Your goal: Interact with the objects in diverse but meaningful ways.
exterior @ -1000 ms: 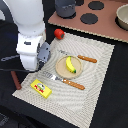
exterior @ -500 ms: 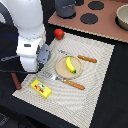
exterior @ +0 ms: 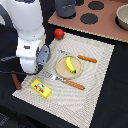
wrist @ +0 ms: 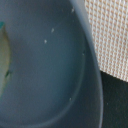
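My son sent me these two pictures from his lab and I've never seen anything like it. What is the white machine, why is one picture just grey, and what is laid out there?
The white machine is a robot arm. The wider picture comes from a camera standing off the arm. It shows a striped cloth mat with toy kitchen things: a round plate carrying a yellow banana, a fork and a knife beside the plate, and a yellow block. A red tomato sits at the mat's edge, a brown sausage lies just off it, and a toy stove stands behind.

The grey picture comes from a camera on the arm's wrist. It is so close to a smooth grey surface that little else shows except a corner of the mat. The gripper is hidden, so I cannot tell whether it holds anything.
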Robot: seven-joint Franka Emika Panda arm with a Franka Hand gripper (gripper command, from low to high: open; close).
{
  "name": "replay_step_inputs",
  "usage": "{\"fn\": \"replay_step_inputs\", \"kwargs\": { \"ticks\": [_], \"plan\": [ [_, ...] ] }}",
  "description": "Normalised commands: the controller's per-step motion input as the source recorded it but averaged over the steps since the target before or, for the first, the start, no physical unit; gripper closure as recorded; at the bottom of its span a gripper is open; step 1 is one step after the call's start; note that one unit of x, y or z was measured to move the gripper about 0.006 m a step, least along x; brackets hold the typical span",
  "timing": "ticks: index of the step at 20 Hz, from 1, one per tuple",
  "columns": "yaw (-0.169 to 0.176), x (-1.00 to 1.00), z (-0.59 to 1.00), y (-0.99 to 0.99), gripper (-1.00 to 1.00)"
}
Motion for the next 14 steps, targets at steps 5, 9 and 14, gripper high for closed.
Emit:
{"fn": "replay_step_inputs", "kwargs": {
  "ticks": [5,9,14],
  "plan": [
    [0.000,0.00,-0.08,-0.09,1.00],
    [0.000,0.00,-0.07,-0.09,1.00],
    [0.000,0.00,-0.02,-0.09,1.00]
  ]
}}
